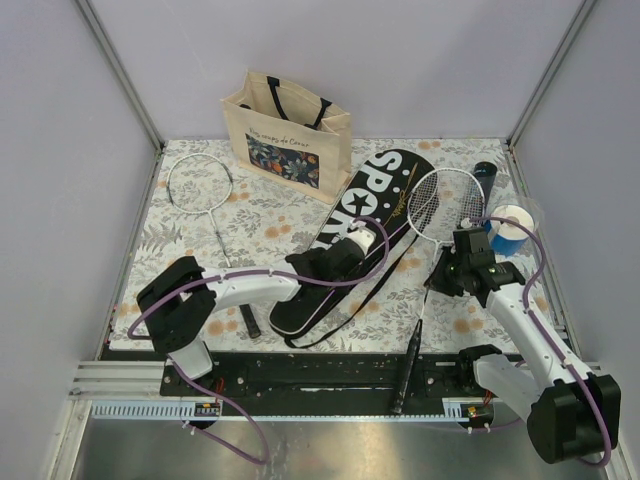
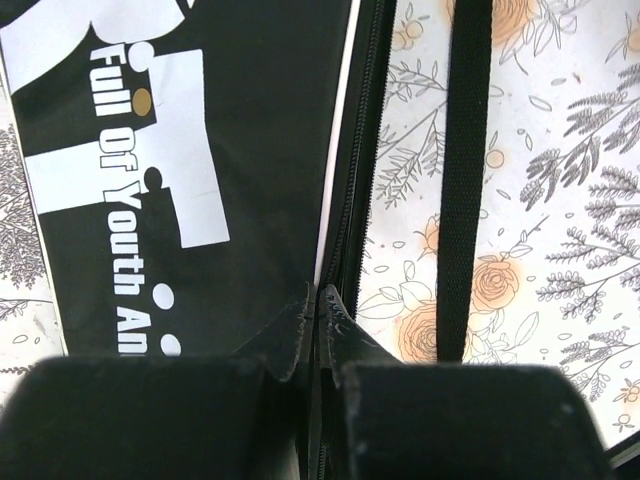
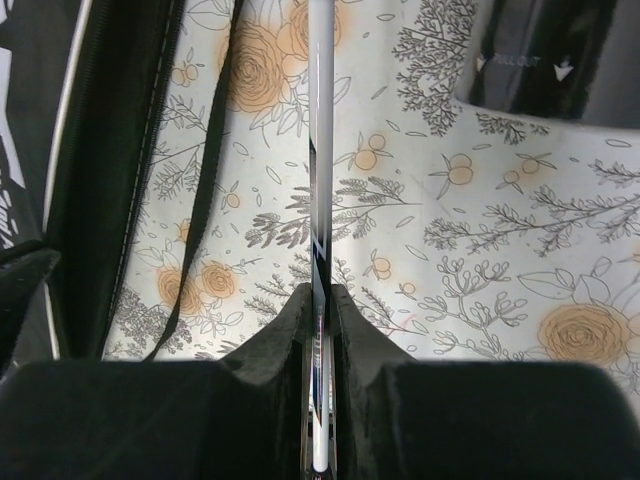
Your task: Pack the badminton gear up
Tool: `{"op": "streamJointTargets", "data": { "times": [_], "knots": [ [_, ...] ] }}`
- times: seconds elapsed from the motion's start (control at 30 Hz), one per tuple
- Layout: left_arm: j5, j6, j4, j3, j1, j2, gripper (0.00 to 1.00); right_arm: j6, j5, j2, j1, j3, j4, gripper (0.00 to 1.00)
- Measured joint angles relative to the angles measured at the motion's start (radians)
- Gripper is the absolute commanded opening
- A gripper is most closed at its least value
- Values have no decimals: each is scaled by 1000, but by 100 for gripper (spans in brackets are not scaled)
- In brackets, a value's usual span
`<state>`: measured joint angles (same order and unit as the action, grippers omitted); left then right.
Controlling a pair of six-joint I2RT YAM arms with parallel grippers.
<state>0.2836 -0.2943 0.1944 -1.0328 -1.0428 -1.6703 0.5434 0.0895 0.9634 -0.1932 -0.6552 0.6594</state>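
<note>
Nearest the lens in the left wrist view, the left gripper (image 2: 315, 305) is pressing its black pads fully together on the zip edge of the racket cover (image 2: 150, 200), with no gap showing between them. White lettering is running up the cover at 10 o'clock from the pads, and the cover's black strap (image 2: 460, 180) is lying on the floral tablecloth (image 2: 560, 200) at 1 o'clock.

In the right wrist view, the right gripper (image 3: 318, 300) is clamping the thin pale shaft of a racket (image 3: 318, 120), with both pads touching the shaft. The shaft is running straight on toward 12 o'clock. The cover's edge (image 3: 110, 120) is lying at 10 o'clock, and the glossy black tube (image 3: 545, 60) at 1 o'clock.

From above, the left gripper (image 1: 335, 262) is sitting over the lower half of the cover (image 1: 390, 190), which is stretching from 1 o'clock down to 7 o'clock across the tablecloth (image 1: 260, 225). The right gripper (image 1: 443, 275) is holding the racket (image 1: 440, 200) just below its head, and the racket's black handle is reaching toward 7 o'clock over the base rail. The tube (image 1: 487, 172) is lying at that gripper's 1 o'clock, with a blue-and-white roll (image 1: 510, 228) beside it. A second racket (image 1: 200, 185) is lying at 10 o'clock from the left gripper, its handle passing under the left arm. A tote bag (image 1: 285, 125) is standing at 12 o'clock.
</note>
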Motion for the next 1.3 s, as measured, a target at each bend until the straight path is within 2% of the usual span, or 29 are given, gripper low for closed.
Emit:
{"op": "streamJointTargets", "data": {
  "times": [0.47,0.83,1.3],
  "knots": [
    [1,-57,39,-51,34,54,0,14,-14,-16,1,26,87,0],
    [3,-74,53,-88,49,54,0,10,45,29,2,25,114,0],
    [3,-92,35,-106,78,54,0,-12,152,-77,2,-47,333,0]
  ]
}}
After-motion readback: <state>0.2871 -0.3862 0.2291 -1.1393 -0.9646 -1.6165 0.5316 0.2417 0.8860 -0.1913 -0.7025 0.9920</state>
